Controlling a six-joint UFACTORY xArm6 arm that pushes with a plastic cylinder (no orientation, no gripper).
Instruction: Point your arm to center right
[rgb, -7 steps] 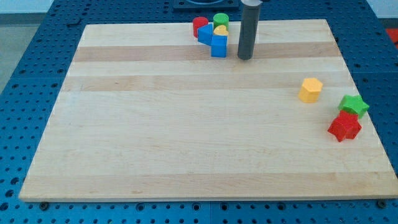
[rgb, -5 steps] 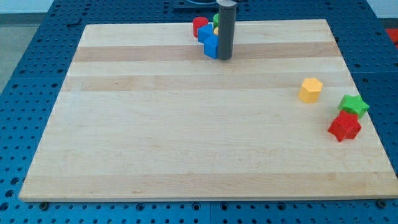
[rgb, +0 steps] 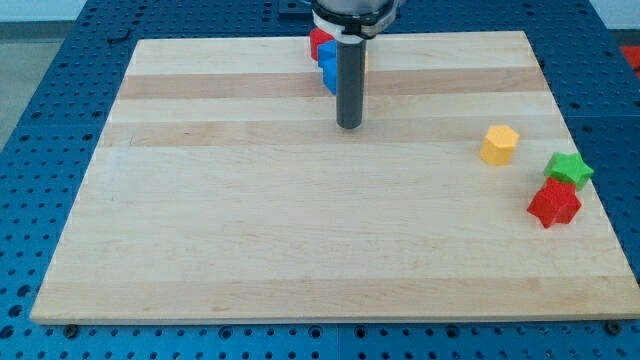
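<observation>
My tip (rgb: 348, 125) rests on the wooden board (rgb: 300, 220), in the upper middle of the view. Just above it the rod hides most of a cluster of blocks: a red block (rgb: 319, 43) and a blue block (rgb: 328, 72) show at the rod's left. At the view's right sit a yellow hexagon block (rgb: 499, 144), a green star block (rgb: 569, 169) and a red star block (rgb: 554, 203), well to the right of my tip.
The board lies on a blue perforated table (rgb: 40, 120). The green star and the red star touch each other close to the board's right edge.
My tip has moved left and then towards the view's bottom, from the right of the cluster to below it. The rod now hides the green and yellow blocks of the cluster.
</observation>
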